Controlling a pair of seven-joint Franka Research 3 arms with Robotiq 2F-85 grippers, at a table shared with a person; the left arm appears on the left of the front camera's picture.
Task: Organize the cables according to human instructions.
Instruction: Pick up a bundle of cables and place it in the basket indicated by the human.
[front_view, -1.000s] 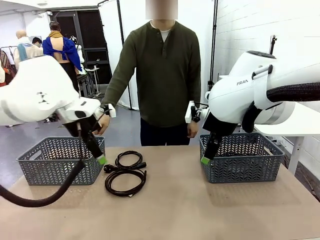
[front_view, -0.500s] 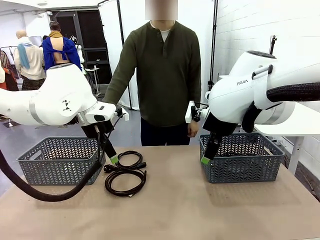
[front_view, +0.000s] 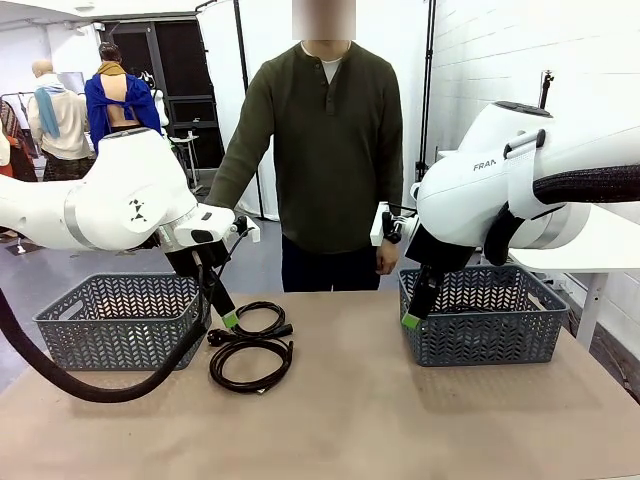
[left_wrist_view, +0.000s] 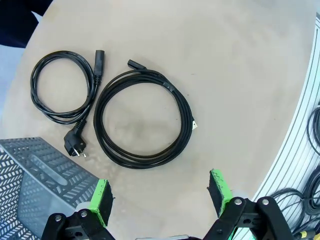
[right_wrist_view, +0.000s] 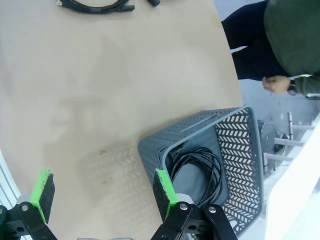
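Two black coiled cables lie on the table left of centre: a smaller one (front_view: 262, 320) (left_wrist_view: 62, 92) with chunky plugs, and a wider one (front_view: 250, 362) (left_wrist_view: 142, 120) nearer the robot's side. My left gripper (front_view: 229, 320) (left_wrist_view: 160, 195) hangs open just above and left of them, holding nothing. Another coiled cable (right_wrist_view: 200, 162) rests inside the right basket (front_view: 500, 330) (right_wrist_view: 235, 150). My right gripper (front_view: 410, 320) (right_wrist_view: 103, 189) stands open and empty at that basket's left edge. The person (front_view: 322, 150) stands at the far side with both arms down.
A second grey mesh basket (front_view: 100, 330) (left_wrist_view: 35, 170) stands at the table's left, close beside my left gripper. The person's hand (right_wrist_view: 277, 82) hangs beyond the far table edge. Bare tabletop lies between the cables and the right basket.
My left arm has swung right, from beside the left basket to just over the two cables, then nearly stopped. The right arm, the cables and the person have stayed still.
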